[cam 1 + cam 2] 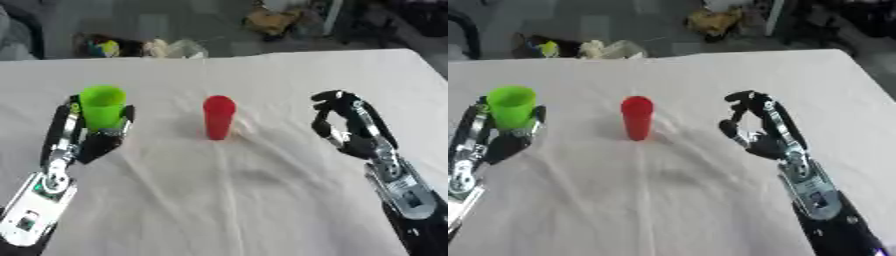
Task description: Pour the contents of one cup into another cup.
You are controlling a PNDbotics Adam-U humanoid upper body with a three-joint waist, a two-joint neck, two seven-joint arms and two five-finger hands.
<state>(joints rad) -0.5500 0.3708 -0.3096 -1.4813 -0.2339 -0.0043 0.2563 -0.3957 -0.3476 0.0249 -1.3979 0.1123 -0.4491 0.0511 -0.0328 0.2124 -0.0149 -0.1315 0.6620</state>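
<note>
A green cup [103, 106] is held upright above the left of the white table, with my left hand [83, 135] curled round its lower part. A red cup [219, 117] stands upright in the middle of the table, apart from both hands. My right hand [346, 127] hovers to the right of the red cup with its fingers bent and nothing between them. I cannot see what is inside either cup.
A wrinkled white cloth [245, 200] covers the table. Beyond the far edge lie several loose items on the floor [149, 47]. The table's right edge [429, 65] slants near my right arm.
</note>
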